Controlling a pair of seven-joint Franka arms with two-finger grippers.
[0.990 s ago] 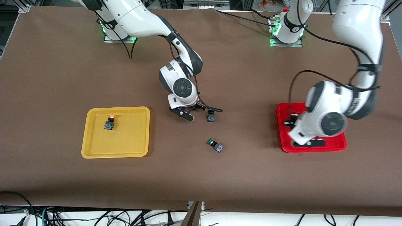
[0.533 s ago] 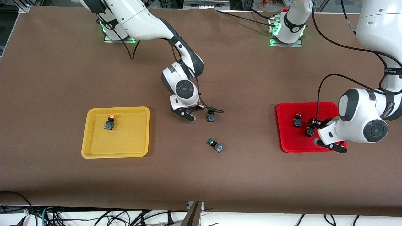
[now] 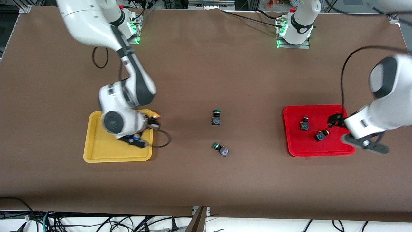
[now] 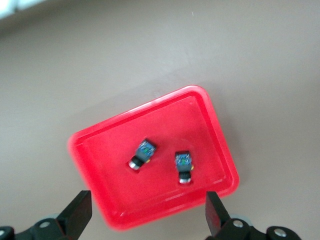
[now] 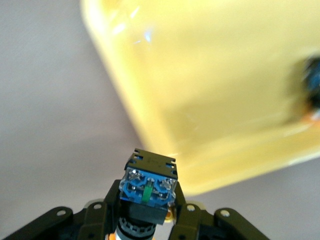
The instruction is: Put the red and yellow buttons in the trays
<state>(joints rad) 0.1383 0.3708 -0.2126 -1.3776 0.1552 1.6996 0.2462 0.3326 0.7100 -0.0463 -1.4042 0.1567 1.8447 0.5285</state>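
Note:
My right gripper (image 3: 135, 139) is over the yellow tray (image 3: 103, 151), at its edge toward the table's middle. It is shut on an orange-yellow-capped button (image 5: 149, 187), blue terminals facing out. The right wrist view shows the tray (image 5: 215, 75) below and another button (image 5: 314, 90) at its rim, blurred; the arm hides that one in the front view. Two red-capped buttons (image 3: 304, 124) (image 3: 321, 135) lie in the red tray (image 3: 302, 148). My left gripper (image 3: 366, 145) is open and empty over that tray's edge at the left arm's end. The left wrist view shows both buttons (image 4: 143, 154) (image 4: 183, 166) in the tray (image 4: 100, 150).
Two green-capped buttons lie on the brown table between the trays, one (image 3: 216, 117) farther from the front camera than the other (image 3: 220, 149). A black cable loops from the right wrist beside the yellow tray (image 3: 162, 141).
My right gripper has carried the button from beside the green-capped button to over the yellow tray. My left gripper has let go of a second button in the red tray and drawn away, open.

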